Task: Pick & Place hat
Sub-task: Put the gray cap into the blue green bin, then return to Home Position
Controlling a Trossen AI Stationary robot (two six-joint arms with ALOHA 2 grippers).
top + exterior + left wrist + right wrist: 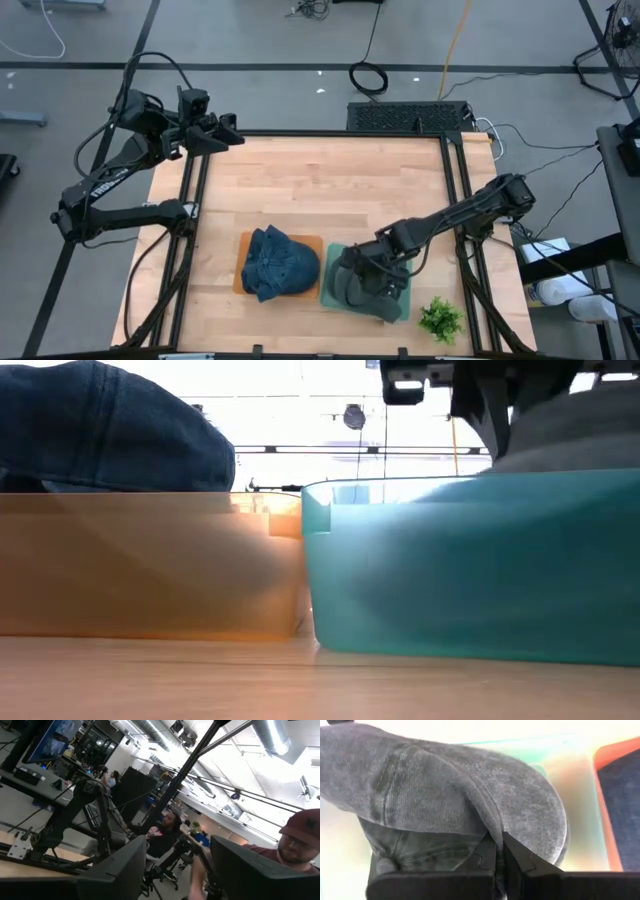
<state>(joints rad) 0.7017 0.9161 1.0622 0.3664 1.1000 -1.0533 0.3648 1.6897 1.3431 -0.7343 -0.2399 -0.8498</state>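
A grey cap (368, 290) lies in a teal bin (405, 305) at the table's near side; it also shows in the right wrist view (445, 795). A blue denim cap (280, 262) rests in an orange bin (242, 278) to its left. My right gripper (499, 851) is over the teal bin, shut on the grey cap. My left gripper (175, 865) is raised at the table's far left corner, open and empty. My right gripper pinches a fold of the grey cap's cloth (492, 827) between its two fingers, which stand close together. The fingers come from above and from the table's right. The cap sits in the teal bin below them; whether it is lifted off the bin floor I cannot tell.
A small green plant (440, 320) lies at the near right of the teal bin. The far half of the wooden table (330, 180) is bare. Black frame rails run along both sides. People sit in the room beyond the table.
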